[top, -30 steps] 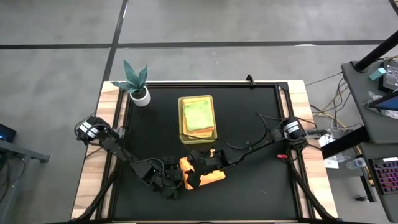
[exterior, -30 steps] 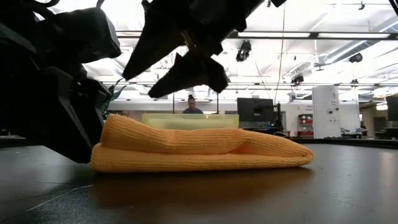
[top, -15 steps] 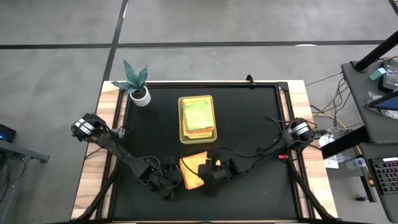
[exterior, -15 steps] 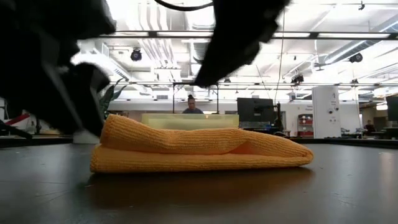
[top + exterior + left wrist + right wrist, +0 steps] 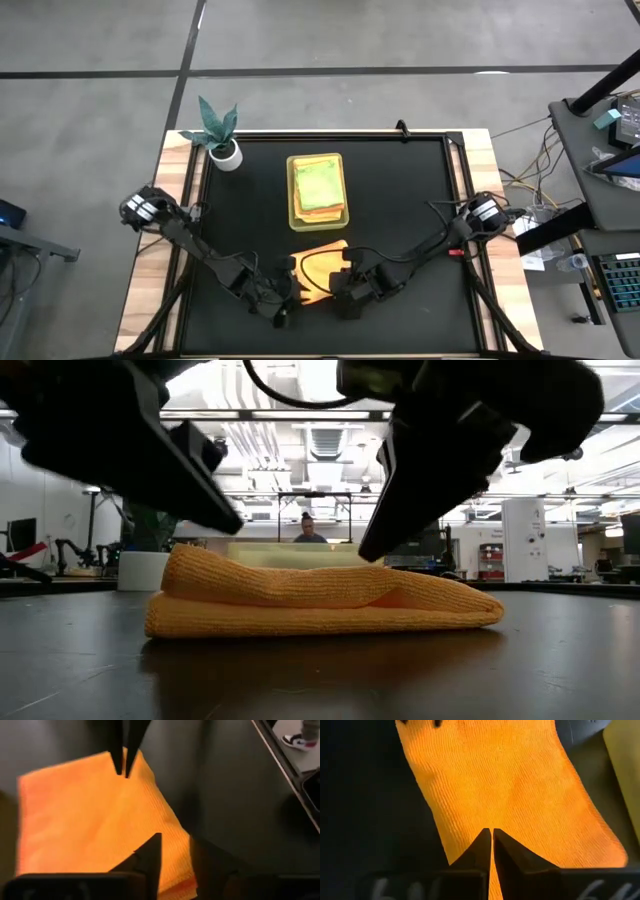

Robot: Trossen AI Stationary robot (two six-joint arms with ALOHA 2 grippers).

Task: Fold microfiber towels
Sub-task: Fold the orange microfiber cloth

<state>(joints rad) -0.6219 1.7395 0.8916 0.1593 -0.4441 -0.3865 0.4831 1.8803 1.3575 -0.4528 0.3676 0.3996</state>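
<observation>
Two black jointed arms, looping black cables, silver-ringed shoulder joints.

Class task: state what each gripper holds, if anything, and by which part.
The right gripper is shut but empty, just above the orange towel. The left gripper is open and holds nothing.

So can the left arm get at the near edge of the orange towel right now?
Probably yes. The left gripper is already at the orange towel, and nothing lies between them. The right gripper, jaws shut, is above another part of its edge.
</observation>
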